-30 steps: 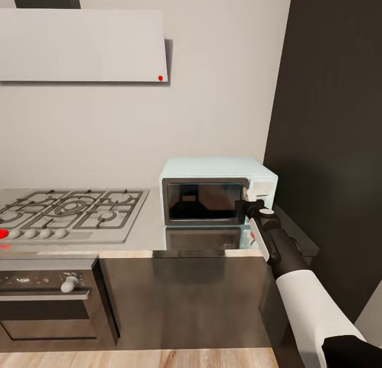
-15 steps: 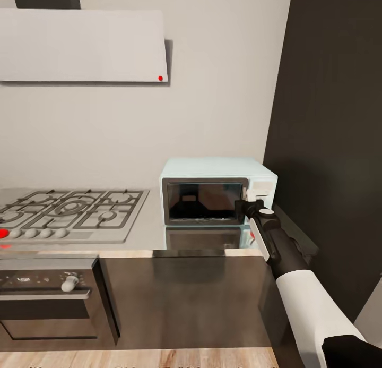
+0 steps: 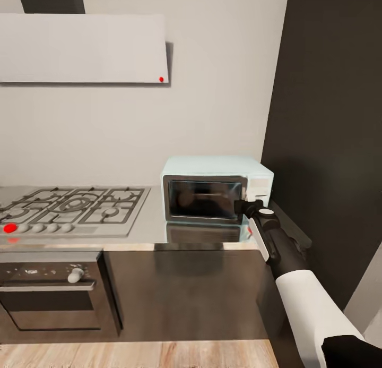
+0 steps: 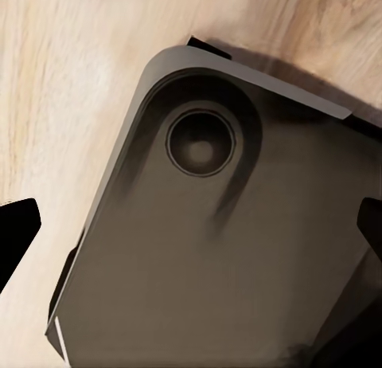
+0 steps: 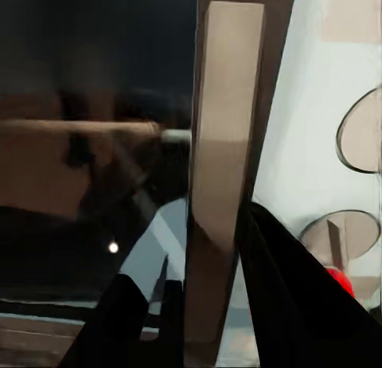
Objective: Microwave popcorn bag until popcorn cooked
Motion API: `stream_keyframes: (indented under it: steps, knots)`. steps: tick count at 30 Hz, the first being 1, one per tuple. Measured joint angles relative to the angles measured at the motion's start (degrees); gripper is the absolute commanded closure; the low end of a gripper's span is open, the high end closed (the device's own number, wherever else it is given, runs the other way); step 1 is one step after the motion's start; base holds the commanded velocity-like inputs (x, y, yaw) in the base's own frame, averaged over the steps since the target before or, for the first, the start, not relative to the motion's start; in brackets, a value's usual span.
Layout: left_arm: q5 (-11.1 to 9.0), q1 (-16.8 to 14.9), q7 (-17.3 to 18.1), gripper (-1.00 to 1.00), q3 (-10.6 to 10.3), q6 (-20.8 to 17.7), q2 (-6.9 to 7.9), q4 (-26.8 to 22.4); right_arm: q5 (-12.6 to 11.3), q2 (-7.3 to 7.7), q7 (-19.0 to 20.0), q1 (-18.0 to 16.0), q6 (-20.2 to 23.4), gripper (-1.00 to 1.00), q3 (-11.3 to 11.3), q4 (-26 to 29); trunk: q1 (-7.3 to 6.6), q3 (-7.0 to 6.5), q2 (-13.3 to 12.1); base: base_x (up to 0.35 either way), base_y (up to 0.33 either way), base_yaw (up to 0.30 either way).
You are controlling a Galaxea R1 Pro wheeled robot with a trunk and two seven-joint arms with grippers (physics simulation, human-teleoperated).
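Observation:
The mint-blue microwave [image 3: 215,169] stands on the steel countertop [image 3: 143,227] by the dark tall cabinet, its dark glass door slightly ajar. My right gripper [image 3: 245,204] is at the door's right edge, beside the white knob panel [image 3: 260,186]. In the right wrist view its dark fingers [image 5: 290,304] sit on either side of the door's grey vertical bar [image 5: 227,145], closed against it; the knobs [image 5: 362,129] lie just beyond. The popcorn bag is out of view. My left gripper [image 4: 191,232] hangs open over the robot's base, above the wooden floor.
A gas hob [image 3: 71,208] with grates takes up the countertop's left part, with a built-in oven [image 3: 48,296] under it. A white hood [image 3: 82,48] hangs on the wall. The dark cabinet [image 3: 329,145] closes off the right side. Wooden floor [image 3: 132,354] runs below.
The whole picture has shifted slightly, so the camera moved. My right gripper stays at the microwave door's right edge and the door has begun to open a little.

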State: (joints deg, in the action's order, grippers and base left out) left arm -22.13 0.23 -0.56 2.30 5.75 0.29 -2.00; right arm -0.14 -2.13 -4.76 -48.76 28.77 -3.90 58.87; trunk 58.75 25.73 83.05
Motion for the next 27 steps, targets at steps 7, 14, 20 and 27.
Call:
stream_keyframes:
  steps: [7, 14, 20, 27]
  knots:
    - [0.3, 0.0, 0.0, -1.0, -0.3, 0.0, -0.01, 0.0, -1.3, -0.03, 0.5, 0.0, -0.1, 1.0, -0.5, 0.0, -0.02, 0.0, 0.0, -0.198, 0.0, 0.0]
    - [0.5, 0.0, 0.0, -1.0, -0.5, 0.0, -0.1, -0.1, -1.2, -0.03, 0.5, 0.0, -0.1, 1.0, -2.8, 0.0, -0.01, 0.0, 0.0, -0.231, 0.0, 0.0]
    - [0.6, 0.0, 0.0, -1.0, -0.6, 0.0, -0.1, -0.1, -1.0, -0.03, 0.5, 0.0, -0.1, 1.0, -3.1, 0.0, -0.02, 0.0, 0.0, -0.015, 0.0, 0.0]
    - [0.6, 0.0, 0.0, -1.0, -0.5, 0.0, -0.18, -0.1, -1.0, -0.21, 0.6, 0.0, 0.0, 1.0, -3.9, 0.1, 0.0, 0.0, 0.0, -0.107, 0.0, 0.0]
